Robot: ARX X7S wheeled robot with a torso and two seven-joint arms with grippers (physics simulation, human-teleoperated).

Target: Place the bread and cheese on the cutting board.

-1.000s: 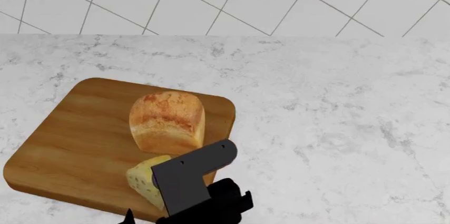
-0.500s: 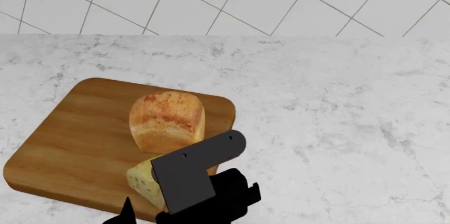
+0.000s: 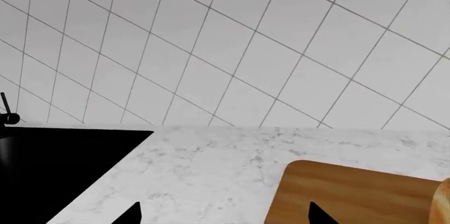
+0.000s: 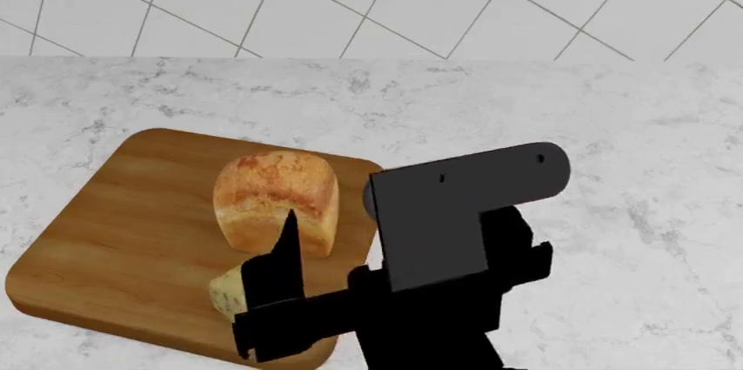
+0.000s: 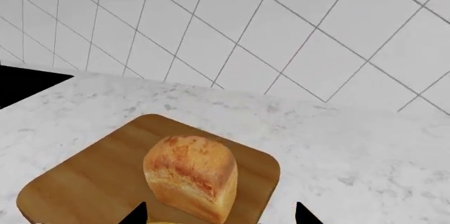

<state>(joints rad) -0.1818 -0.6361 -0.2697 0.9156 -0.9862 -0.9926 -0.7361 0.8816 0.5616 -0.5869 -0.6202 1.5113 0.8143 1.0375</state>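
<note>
Both bread [image 4: 277, 202], cheese [image 4: 229, 290] on cutting board [image 4: 117, 239]; right gripper [image 5: 219, 214] above, spread, empty.

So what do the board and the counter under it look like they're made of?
The board looks like wood with a smooth, slightly glossy finish: medium brown, with visible grain streaks and rounded corners. The counter looks like polished marble or a similar stone, white with fine grey veining. Both are simulator renders, so the look is all there is to go on.

Golden-brown, orange-speckled bread [image 4: 275, 200], pale-yellow cheese [image 4: 228, 292], grained brown cutting board [image 4: 128, 231], black end effector [image 4: 278, 300]
</note>
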